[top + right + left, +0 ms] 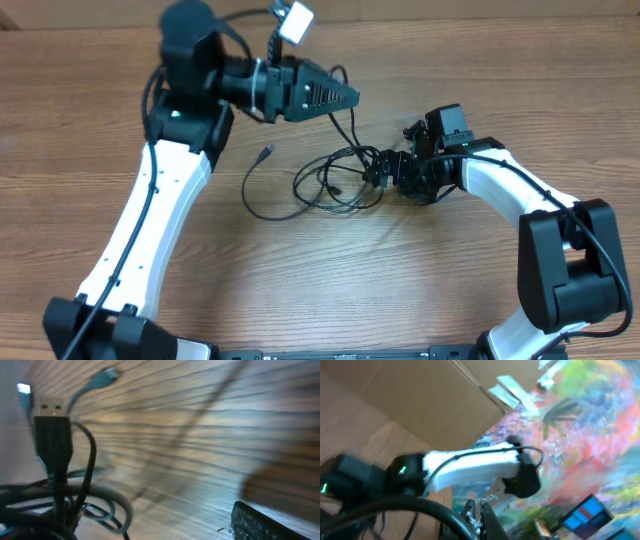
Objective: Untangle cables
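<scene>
A brown wooden table (pixel 420 290) with long horizontal grain fills the overhead view, evenly lit. Up close its surface has a pale sheen. In the left wrist view, plain brown cardboard (pixel 420 395) fills the upper left. Beside it is a blurred painted surface (pixel 590 435) in pink, green, blue and orange, with white strips (pixel 512 390) near its top and a small blue panel (pixel 587 512) at the lower right.

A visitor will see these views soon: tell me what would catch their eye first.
The knot of thin black cables lying mid-table draws the eye first, one loose strand curving out to its left. The right gripper sits at the knot's right edge, and its wrist view shows a USB plug standing upright above blurred loops. The left gripper, shut, hangs raised beyond the knot.
</scene>
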Available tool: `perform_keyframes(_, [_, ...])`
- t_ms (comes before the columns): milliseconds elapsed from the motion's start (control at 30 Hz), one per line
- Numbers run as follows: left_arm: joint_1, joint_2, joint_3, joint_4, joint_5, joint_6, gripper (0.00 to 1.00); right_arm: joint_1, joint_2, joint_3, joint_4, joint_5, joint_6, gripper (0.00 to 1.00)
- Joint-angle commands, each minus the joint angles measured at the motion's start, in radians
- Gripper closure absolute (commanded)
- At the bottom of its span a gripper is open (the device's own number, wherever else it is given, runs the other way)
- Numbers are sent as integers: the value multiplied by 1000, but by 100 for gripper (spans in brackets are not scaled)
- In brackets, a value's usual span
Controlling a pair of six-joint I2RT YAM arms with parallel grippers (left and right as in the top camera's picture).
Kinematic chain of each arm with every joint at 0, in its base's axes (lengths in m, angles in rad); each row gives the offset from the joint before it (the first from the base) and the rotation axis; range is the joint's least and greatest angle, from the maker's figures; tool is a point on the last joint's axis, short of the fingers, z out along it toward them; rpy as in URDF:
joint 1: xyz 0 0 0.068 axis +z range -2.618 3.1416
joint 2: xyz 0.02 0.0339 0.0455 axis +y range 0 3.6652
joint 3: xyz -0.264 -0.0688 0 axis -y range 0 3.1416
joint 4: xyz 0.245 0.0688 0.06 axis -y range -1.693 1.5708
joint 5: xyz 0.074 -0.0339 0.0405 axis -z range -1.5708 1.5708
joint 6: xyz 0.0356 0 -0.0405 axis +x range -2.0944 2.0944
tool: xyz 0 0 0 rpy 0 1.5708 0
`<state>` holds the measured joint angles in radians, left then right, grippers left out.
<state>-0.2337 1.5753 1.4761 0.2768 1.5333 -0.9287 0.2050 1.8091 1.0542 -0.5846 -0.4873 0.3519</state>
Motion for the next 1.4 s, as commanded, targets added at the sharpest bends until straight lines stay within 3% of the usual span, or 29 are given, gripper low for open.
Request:
perform_keyframes(0, [19, -80, 60, 154, 48, -290, 96, -4, 0, -6, -14, 155, 16, 4])
perform_keyframes(133, [77, -84, 60, 399, 48, -503, 96, -4, 0, -6, -49, 258, 16, 3])
perform_keyframes(300, [171, -85, 60, 577, 48, -665, 96, -4, 0, -6, -100, 410, 16, 0])
perform_keyframes(633, [308, -85, 60, 592, 48, -703, 96, -4, 0, -6, -136, 577, 16, 0])
perform_keyframes(1000, [340, -85, 57, 592, 48, -703, 96, -22, 0, -6, -140, 646, 23, 0])
perform_keyframes(1233, [362, -85, 57, 591, 48, -704, 96, -140, 0, -6, -143, 682, 128, 0])
perform_keyframes(1367, [380, -85, 57, 591, 48, -718, 96, -223, 0, -6, -143, 579, 127, 0])
